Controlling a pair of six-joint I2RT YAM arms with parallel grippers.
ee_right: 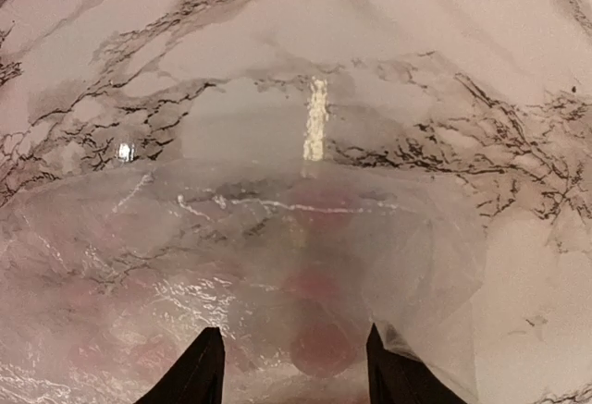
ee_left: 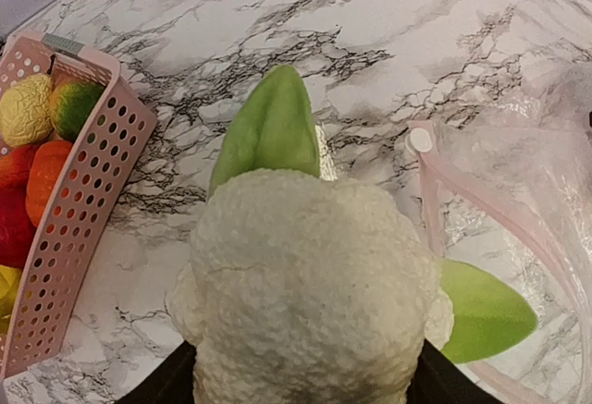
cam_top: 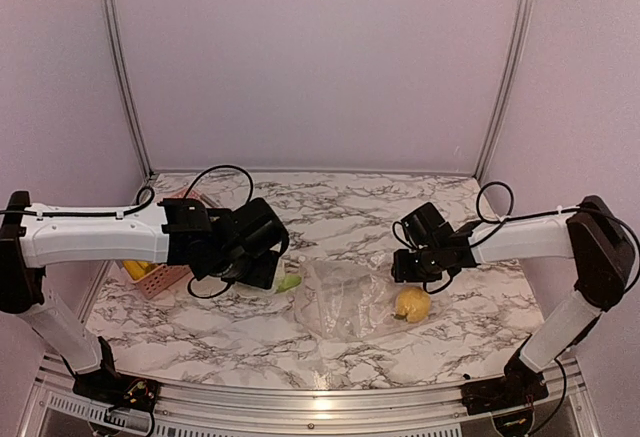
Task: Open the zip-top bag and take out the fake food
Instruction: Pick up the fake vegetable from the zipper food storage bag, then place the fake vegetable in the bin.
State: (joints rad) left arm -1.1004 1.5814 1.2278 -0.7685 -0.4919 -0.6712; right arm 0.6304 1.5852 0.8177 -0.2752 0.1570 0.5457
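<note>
Left wrist: our left pincer (cam_top: 268,272) clamps white bumpy plastic cauliflower (ee_left: 310,302) between clear zip-top bag (ee_left: 546,173) and pink perforated basket (ee_left: 88,191). Right pincer (ee_right: 294,367) over bag, grip unclear. Removal step; next we expect basket release.

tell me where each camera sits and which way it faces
top external: high behind the arm bases, looking down on the marble table; both arms, left fingers and right fingers show
left wrist: on the left arm, looking down past the toy cauliflower gripped in its fingers; only dark finger edges show
right wrist: on the right arm, looking down onto the zip-top bag; two spread fingertips show
shared: zip-top bag in all three; pink basket in top and left wrist
</note>
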